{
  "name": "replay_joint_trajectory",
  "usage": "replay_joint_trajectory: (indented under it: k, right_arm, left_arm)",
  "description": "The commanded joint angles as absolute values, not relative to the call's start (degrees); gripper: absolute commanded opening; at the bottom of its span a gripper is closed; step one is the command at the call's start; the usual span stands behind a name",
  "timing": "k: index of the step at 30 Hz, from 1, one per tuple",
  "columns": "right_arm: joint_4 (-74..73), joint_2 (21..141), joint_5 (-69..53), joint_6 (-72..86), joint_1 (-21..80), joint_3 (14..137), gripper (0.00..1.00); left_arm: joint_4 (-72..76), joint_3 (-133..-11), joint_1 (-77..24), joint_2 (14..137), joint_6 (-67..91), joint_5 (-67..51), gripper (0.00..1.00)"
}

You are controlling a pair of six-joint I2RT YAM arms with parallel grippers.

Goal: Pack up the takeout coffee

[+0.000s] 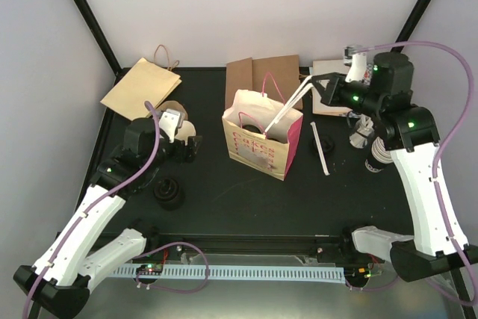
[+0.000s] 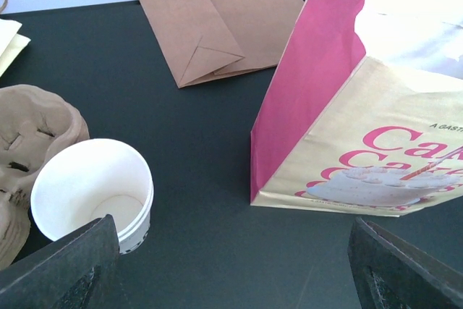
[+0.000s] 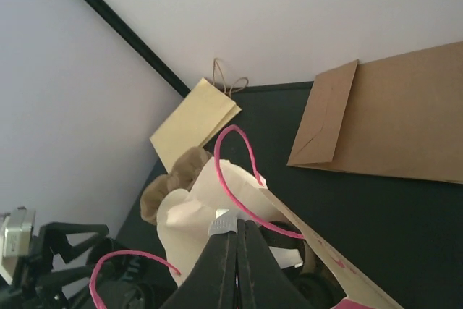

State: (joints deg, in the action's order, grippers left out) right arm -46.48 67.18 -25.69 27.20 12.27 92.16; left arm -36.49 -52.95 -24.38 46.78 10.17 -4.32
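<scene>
The cup (image 2: 87, 186) stood upright and open on the table (image 2: 188, 142), touching the pulp tray (image 2: 36, 128) on one side and well apart from the standing bag (image 2: 340, 164) on the other. It showed no lid, and its cream inside looked empty down to the base. It was thin white paper with a rolled rim and a band of dark print low on the wall, so it probably weighed next to nothing and would tip or skid at a nudge. The wall would likely dent under a hard squeeze. The rim was the stiffest part, and a light pinch across the wall just under it seemed the best hold. The left gripper (image 2: 231, 233) hung well above the table with its jaws spread wide and nothing in them. The right gripper (image 3: 235, 226) was pressed fully closed above the bag's mouth, to the right of the pink cord handles (image 3: 242, 157). A small pale sliver showed at its tips, part of the two white straws it held. The bag was glossy cream paper with pink sides and print, and its creased top gaped open. Flat brown bags (image 2: 217, 27) of matte kraft lay behind it.
</scene>
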Motion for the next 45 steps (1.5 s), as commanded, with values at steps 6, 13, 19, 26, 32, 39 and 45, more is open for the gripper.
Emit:
replay_joint_trajectory:
  k: [6, 13, 19, 26, 32, 39, 45]
  right_arm:
    - [-49.03, 70.18, -10.85, 18.78, 23.47, 95.71, 0.01]
    - [-48.42, 71.42, -7.48, 16.56, 28.29, 96.50, 0.01]
    - [-47.80, 73.11, -7.06, 14.19, 32.88, 98.01, 0.02]
    - [-51.62, 76.11, -5.11, 12.12, 35.04, 102.06, 0.24]
    - [-52.62, 72.28, 1.76, 12.21, 34.97, 98.92, 0.69]
    - [-60.79, 70.86, 16.56, 17.08, 34.52, 95.31, 0.67]
    - [-59.51, 65.14, 15.75, 20.43, 27.53, 81.84, 0.64]
  left_arm:
    - [-32.23, -50.46, -24.15, 46.05, 9.18, -6.26, 0.89]
    - [-31.91, -50.08, -24.13, 46.19, 8.47, -6.77, 0.89]
    - [-31.36, -49.90, -24.15, 45.88, 8.17, -6.63, 0.89]
    - [-31.33, -49.82, -24.10, 45.84, 8.09, -7.03, 0.89]
    - [-31.29, -49.60, -24.16, 45.36, 7.90, -7.11, 0.89]
    - [-31.10, -49.50, -24.15, 45.26, 7.91, -7.48, 0.89]
    - [-31.03, -49.38, -24.17, 45.09, 7.73, -7.45, 0.89]
